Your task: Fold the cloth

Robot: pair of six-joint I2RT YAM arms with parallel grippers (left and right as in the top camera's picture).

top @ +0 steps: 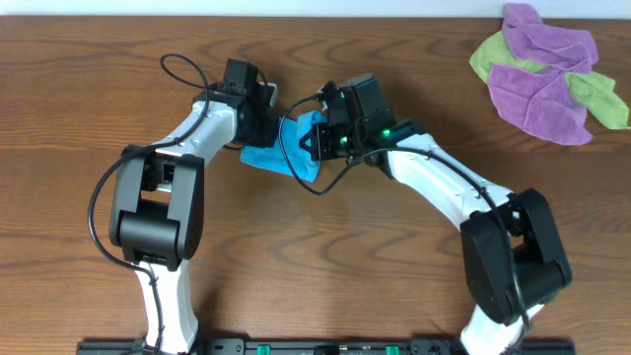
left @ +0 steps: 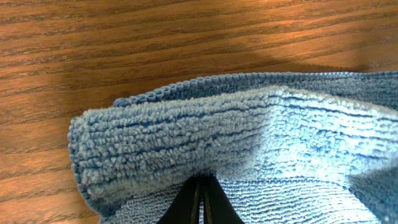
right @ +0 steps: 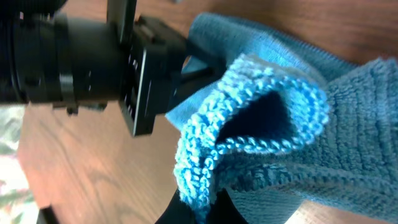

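Observation:
The sky-blue cloth (top: 296, 143) is bunched between my two grippers at the table's upper middle. My left gripper (top: 264, 120) is shut on a folded edge of the cloth (left: 205, 143); its fingertips (left: 201, 182) press together into the pile. My right gripper (top: 317, 140) is shut on a stitched hem of the cloth (right: 261, 106); its fingertips (right: 200, 200) pinch the edge, which loops open above them. The left gripper's black body (right: 93, 62) shows close by in the right wrist view. The white tag is not visible.
A heap of purple cloths (top: 542, 69) and lime-green cloths (top: 597, 94) lies at the far right back of the wooden table (top: 325, 256).

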